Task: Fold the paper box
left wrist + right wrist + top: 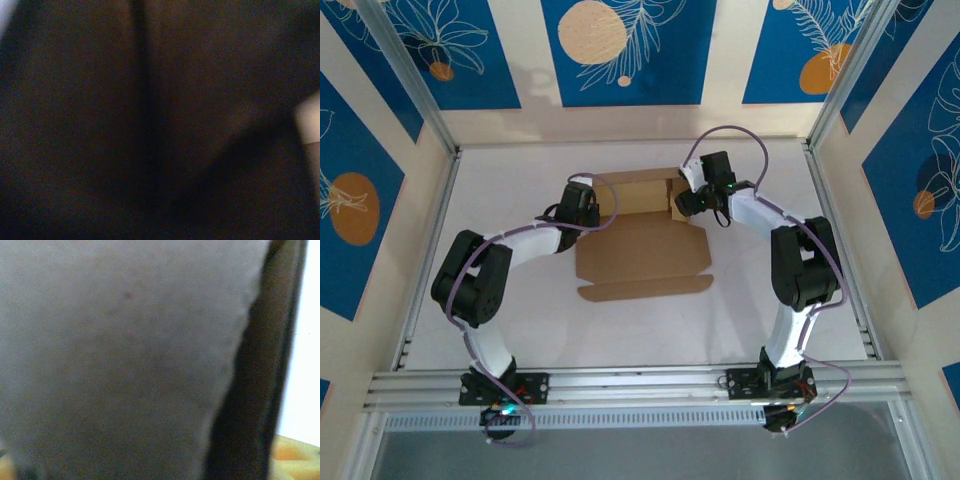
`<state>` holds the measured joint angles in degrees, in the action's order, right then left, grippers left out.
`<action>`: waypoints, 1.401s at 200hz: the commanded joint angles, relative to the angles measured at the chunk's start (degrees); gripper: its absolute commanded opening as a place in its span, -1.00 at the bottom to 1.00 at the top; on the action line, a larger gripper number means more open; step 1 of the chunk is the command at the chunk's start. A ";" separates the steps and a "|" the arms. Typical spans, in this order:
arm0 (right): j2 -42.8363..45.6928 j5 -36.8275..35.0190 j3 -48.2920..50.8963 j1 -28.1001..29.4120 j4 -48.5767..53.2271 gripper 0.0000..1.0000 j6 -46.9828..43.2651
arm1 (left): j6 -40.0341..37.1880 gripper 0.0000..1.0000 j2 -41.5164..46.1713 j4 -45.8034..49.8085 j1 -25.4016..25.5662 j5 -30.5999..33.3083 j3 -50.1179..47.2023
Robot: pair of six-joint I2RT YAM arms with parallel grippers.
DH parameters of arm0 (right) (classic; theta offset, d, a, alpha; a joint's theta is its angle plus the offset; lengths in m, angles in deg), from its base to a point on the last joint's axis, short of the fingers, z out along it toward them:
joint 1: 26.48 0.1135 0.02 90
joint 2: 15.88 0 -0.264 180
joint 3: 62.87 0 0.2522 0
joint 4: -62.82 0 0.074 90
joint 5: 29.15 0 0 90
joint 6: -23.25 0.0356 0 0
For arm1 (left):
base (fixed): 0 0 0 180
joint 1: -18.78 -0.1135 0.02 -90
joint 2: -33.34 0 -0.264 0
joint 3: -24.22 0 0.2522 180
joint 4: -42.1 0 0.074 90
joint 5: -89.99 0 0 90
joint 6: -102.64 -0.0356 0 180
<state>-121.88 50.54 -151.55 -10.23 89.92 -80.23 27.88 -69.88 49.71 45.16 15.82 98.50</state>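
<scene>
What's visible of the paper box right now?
The paper box is plain brown cardboard, half-formed at the centre of the white table: far section raised with walls standing, near panel and front flap lying flat. The left gripper sits at its far-left corner, the right gripper at its far-right; contact looks likely.

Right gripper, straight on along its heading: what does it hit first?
Probably the paper box: the right gripper points at its raised right-end flap, and cardboard looms close in the right wrist view. Whether they already touch is unclear.
</scene>
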 commanded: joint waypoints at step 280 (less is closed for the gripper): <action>-9.96 -25.08 -6.05 5.43 0.56 -0.97 10.69 | 2.89 -1.00 -0.04 0.13 1.93 -3.39 -1.32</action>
<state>-128.83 34.50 -156.79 -5.66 86.21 -70.11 29.98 -69.96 49.16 45.68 15.67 98.36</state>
